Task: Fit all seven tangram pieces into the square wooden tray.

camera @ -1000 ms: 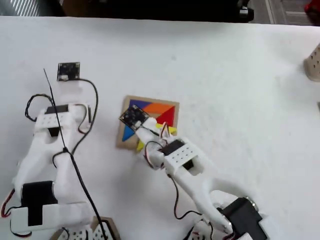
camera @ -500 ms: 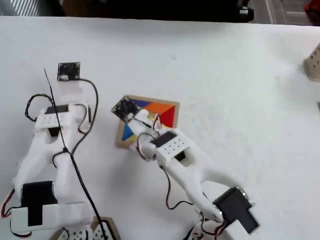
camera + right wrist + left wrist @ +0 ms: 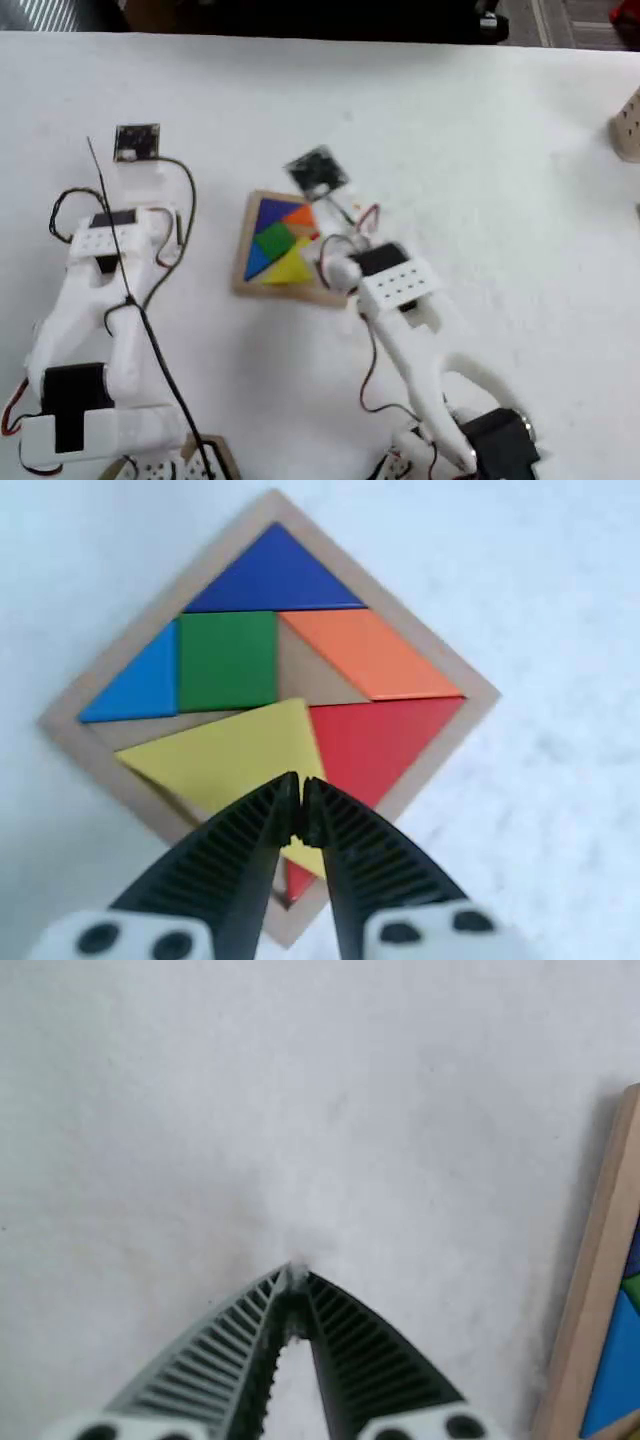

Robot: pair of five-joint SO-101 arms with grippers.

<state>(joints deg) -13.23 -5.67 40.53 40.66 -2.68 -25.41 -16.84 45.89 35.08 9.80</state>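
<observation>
The square wooden tray (image 3: 243,282) (image 3: 455,675) lies mid-table, with its edge (image 3: 592,1290) also in the left wrist view. Inside lie a dark blue triangle (image 3: 275,575), green square (image 3: 228,660), light blue triangle (image 3: 140,685), orange parallelogram (image 3: 365,650), red triangle (image 3: 375,745) and large yellow triangle (image 3: 235,750). A small bare triangular gap (image 3: 305,675) stays in the middle. My right gripper (image 3: 300,808) is shut and empty just above the yellow triangle's near corner. The right arm (image 3: 395,285) covers the tray's right side. My left gripper (image 3: 293,1275) is shut over bare table left of the tray.
The left arm (image 3: 100,260) rests at the table's left with a looping black cable (image 3: 185,215). A small black board (image 3: 137,142) lies behind it. A pale perforated block (image 3: 627,125) stands at the far right edge. White table lies open behind and right of the tray.
The right arm swung rightward off the tray's left half, its wrist now at the tray's right edge. The green and yellow pieces are uncovered, the yellow one lying in the tray. The left arm stayed still.
</observation>
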